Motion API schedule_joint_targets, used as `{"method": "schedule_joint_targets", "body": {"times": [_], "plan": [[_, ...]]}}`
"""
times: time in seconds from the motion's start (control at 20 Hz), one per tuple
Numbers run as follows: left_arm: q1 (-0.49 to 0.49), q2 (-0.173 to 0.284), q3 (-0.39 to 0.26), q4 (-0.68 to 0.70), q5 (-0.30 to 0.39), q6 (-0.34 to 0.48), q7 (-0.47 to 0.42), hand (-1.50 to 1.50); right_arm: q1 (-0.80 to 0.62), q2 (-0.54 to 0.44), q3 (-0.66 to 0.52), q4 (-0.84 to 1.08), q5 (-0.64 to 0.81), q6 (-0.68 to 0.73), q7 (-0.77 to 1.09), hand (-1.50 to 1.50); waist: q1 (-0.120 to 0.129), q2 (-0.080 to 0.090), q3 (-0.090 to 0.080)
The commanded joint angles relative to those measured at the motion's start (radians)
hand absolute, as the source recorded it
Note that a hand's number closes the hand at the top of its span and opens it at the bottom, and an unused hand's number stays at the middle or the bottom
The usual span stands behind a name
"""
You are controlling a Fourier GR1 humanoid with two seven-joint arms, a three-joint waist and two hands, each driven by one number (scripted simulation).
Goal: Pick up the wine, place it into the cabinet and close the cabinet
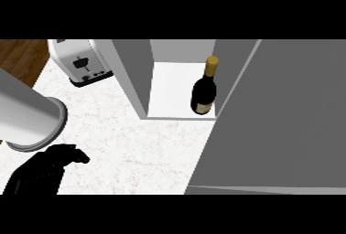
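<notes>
The wine bottle [203, 93], dark glass with a gold neck, stands upright on the white shelf inside the cabinet [169, 91], near its right side. The grey cabinet door [277, 123] is swung out and fills the right of the view, its edge close to the bottle. A grey cylinder stands on the counter at the left. My black left hand [47, 171] hangs low at the bottom left over the counter, fingers relaxed and holding nothing, far from the bottle. My right hand does not show.
A white toaster [81, 61] stands at the back left, beside the cabinet's left wall [128, 77]. The white marble counter [135, 146] lies between my left hand and the cabinet. Brown floor shows at the far left.
</notes>
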Motion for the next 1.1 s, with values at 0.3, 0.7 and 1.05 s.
{"method": "schedule_joint_targets", "body": {"times": [0.3,0.7,1.05], "plan": [[0.220,0.141,0.192,0.028,0.125,-0.186,-0.094,-1.50,-0.191,0.034,0.379,0.003,0.210,-0.246,0.142,1.50,0.015,-0.008,-0.003],[0.342,0.257,0.297,0.085,0.156,-0.359,-0.119,-1.50,-0.416,0.031,0.441,0.177,0.308,-0.527,0.057,1.50,0.038,-0.006,-0.003],[0.349,0.307,0.386,0.143,0.200,-0.472,-0.119,-1.50,-0.563,0.028,0.359,0.235,0.288,-0.719,0.000,1.50,0.043,0.002,-0.003]]}}
